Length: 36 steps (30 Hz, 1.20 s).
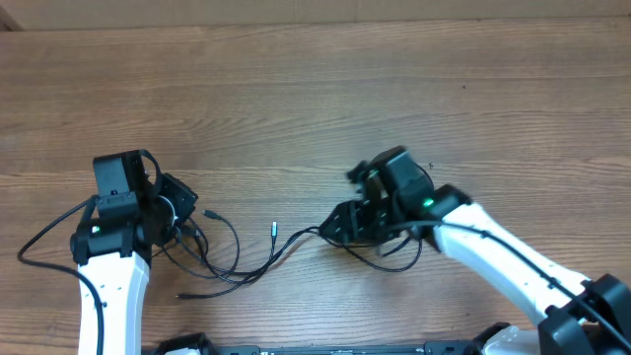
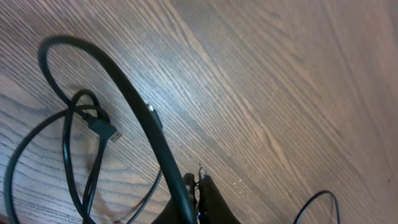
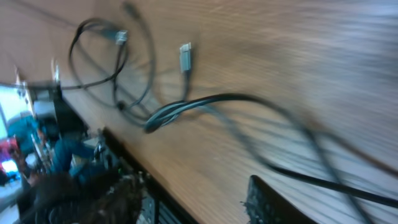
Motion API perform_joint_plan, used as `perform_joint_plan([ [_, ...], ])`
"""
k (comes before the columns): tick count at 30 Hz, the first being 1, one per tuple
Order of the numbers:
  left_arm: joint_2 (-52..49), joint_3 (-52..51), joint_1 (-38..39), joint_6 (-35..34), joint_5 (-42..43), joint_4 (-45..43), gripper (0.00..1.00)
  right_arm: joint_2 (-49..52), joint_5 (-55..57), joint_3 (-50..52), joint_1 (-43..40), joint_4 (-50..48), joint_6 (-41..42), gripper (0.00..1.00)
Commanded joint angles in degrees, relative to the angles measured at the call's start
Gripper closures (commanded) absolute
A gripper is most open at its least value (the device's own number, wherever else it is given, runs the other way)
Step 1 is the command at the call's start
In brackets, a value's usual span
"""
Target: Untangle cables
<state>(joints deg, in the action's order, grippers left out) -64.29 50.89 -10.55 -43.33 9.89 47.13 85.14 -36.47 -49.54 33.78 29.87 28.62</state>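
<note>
Several thin black cables (image 1: 237, 266) lie tangled on the wood between my two arms, with a silvery plug (image 1: 274, 232) in the middle. My left gripper (image 1: 185, 212) sits at the left end of the tangle. In the left wrist view its jaws (image 2: 199, 185) are shut, and a thick black cord (image 2: 134, 106) crosses its left finger. A black plug (image 2: 111, 132) lies just ahead. My right gripper (image 1: 342, 225) is at the right end of the cables. In the blurred right wrist view it (image 3: 193, 186) stands open over bare wood, with a cable bundle (image 3: 186, 106) and the silvery plug (image 3: 185, 56) ahead.
The wooden table (image 1: 315, 89) stretches far back. Its near edge (image 3: 143, 168) is close to my right gripper, with dark clutter beyond it. A cable loop (image 1: 386, 261) lies under my right wrist. A thin black wire (image 1: 39, 242) trails left of my left arm.
</note>
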Motion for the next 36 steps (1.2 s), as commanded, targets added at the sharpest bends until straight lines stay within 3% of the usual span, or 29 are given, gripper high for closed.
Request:
perform_joint_plan([
  [1, -1.66, 0.68, -0.31, 2.19, 1.57, 0.02, 0.96, -0.15, 4.13, 0.2, 5.51, -1.6, 4.37, 0.49],
  [6, -2.82, 0.68, -0.31, 3.06, 1.79, 0.22, 0.96, -0.15, 20.39, 0.83, 11.21, -3.69, 17.55, 0.49],
  [13, -2.82, 0.68, -0.31, 3.08, 6.19, 0.22, 0.96, 0.92, 21.03, 2.23, 14.93, -15.76, 20.68, 0.5],
  [21, -2.82, 0.68, -0.31, 3.1, 8.41, 0.7, 0.96, 7.52, 20.94, 2.23, 17.88, -18.27, 28.85, 0.6],
  [23, -2.82, 0.68, -0.31, 3.1, 8.83, 0.85, 0.96, 9.18, 20.96, 2.23, 17.97, -19.21, 28.83, 0.63],
  [28, -2.82, 0.68, -0.31, 3.19, 9.62, 1.6, 0.96, 10.88, 20.63, 2.23, 17.86, -24.11, 25.81, 0.94],
  [36, -2.82, 0.68, -0.31, 10.56, 8.96, 4.52, 0.96, 3.13, 4.13, -0.83, 8.9, -28.44, 4.44, 0.96],
])
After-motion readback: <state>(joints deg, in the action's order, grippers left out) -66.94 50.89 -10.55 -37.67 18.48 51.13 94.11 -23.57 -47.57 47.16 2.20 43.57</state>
